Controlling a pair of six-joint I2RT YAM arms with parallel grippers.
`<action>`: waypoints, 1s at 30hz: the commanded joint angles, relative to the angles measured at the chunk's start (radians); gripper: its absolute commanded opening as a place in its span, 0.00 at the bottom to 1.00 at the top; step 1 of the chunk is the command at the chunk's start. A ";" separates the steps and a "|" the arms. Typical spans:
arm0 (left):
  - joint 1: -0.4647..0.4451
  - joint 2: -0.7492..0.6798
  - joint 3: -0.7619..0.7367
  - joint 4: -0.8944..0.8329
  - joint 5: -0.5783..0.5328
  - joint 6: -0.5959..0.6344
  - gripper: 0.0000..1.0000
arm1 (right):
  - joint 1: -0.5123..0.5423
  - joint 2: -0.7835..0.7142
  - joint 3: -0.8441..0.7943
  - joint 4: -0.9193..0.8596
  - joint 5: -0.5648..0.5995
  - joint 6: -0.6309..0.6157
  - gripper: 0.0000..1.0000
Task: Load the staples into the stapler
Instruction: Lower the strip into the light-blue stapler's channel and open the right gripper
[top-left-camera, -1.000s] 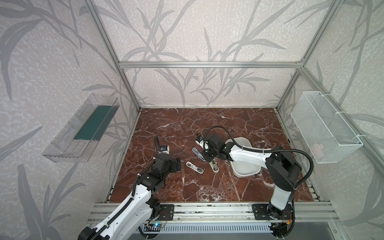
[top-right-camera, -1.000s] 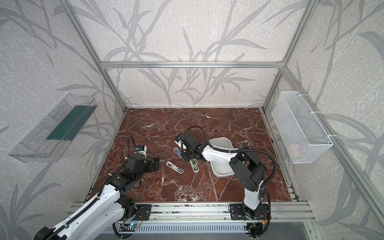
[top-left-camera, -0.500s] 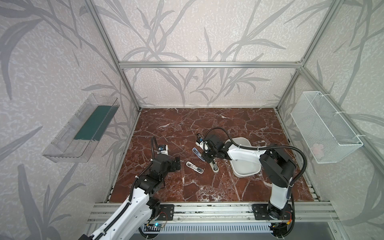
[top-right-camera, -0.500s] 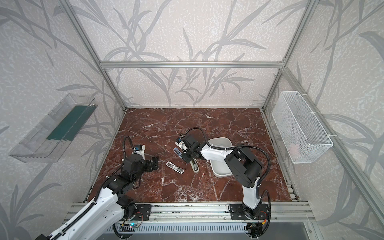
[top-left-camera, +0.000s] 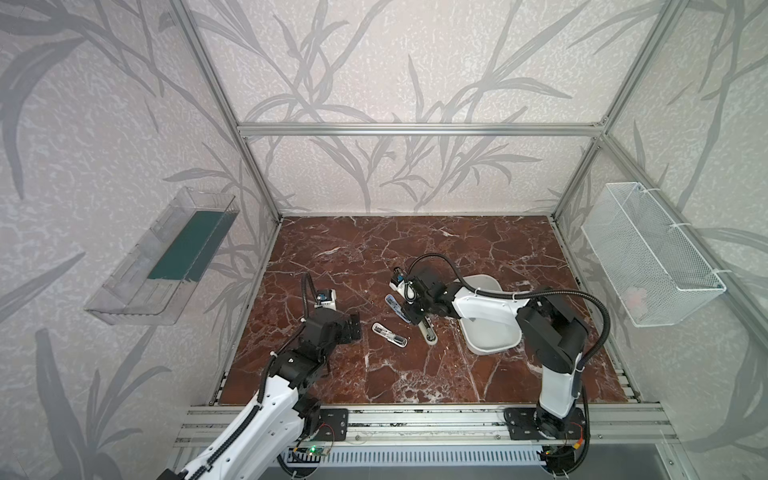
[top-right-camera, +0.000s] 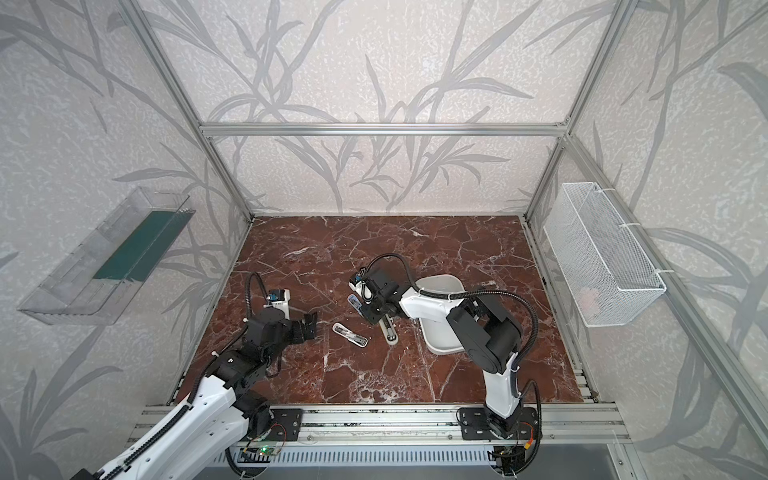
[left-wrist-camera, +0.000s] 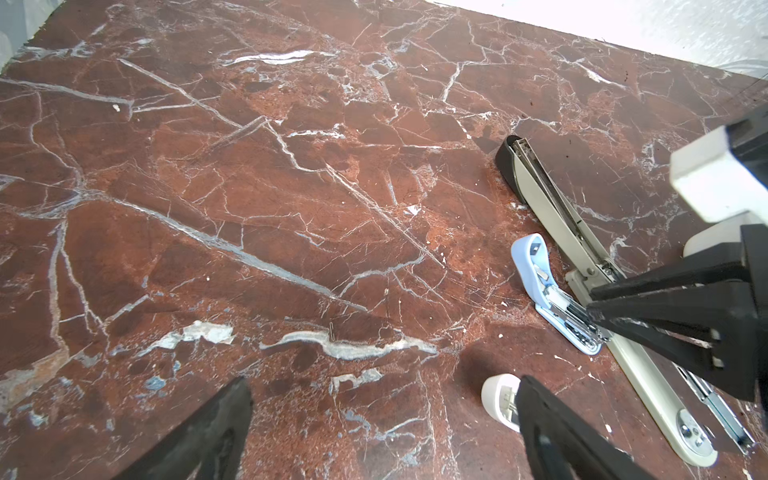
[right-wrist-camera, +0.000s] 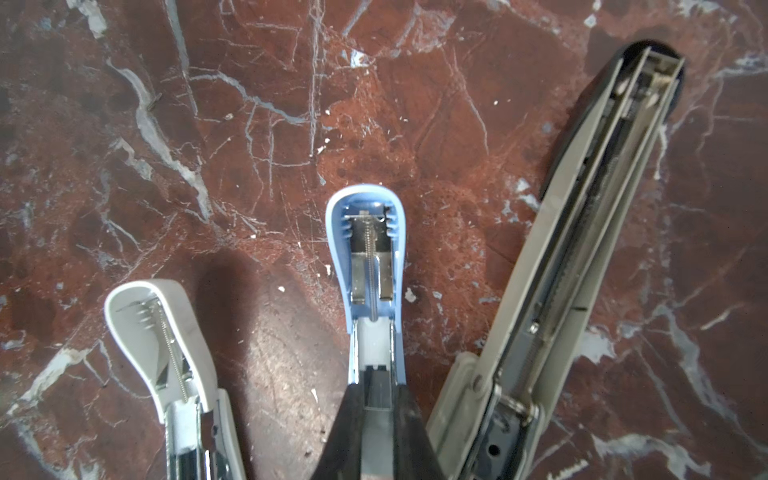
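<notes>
One grey staple strip (right-wrist-camera: 377, 395) seems pinched between the jaws of the right gripper (right-wrist-camera: 377, 386), over the open channel of the blue stapler (right-wrist-camera: 365, 249). The left gripper (left-wrist-camera: 382, 382) hangs with jaws spread. The strip is likely light, stiff and brittle, so grip its long flanks.

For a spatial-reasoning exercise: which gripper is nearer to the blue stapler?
Right. The right gripper is shut, with its fingertips at the open blue stapler, over its staple channel. The left gripper is open and apart from it, with the white stapler lying between them.
</notes>
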 joint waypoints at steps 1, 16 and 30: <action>0.004 -0.011 0.004 0.006 -0.014 -0.019 0.99 | 0.006 0.020 0.029 -0.015 -0.004 0.004 0.01; 0.003 -0.015 0.002 0.008 -0.010 -0.020 0.99 | 0.020 0.030 0.035 -0.012 0.011 -0.001 0.00; 0.003 -0.019 0.001 0.007 -0.011 -0.019 0.99 | 0.037 0.031 0.011 -0.015 0.057 0.028 0.00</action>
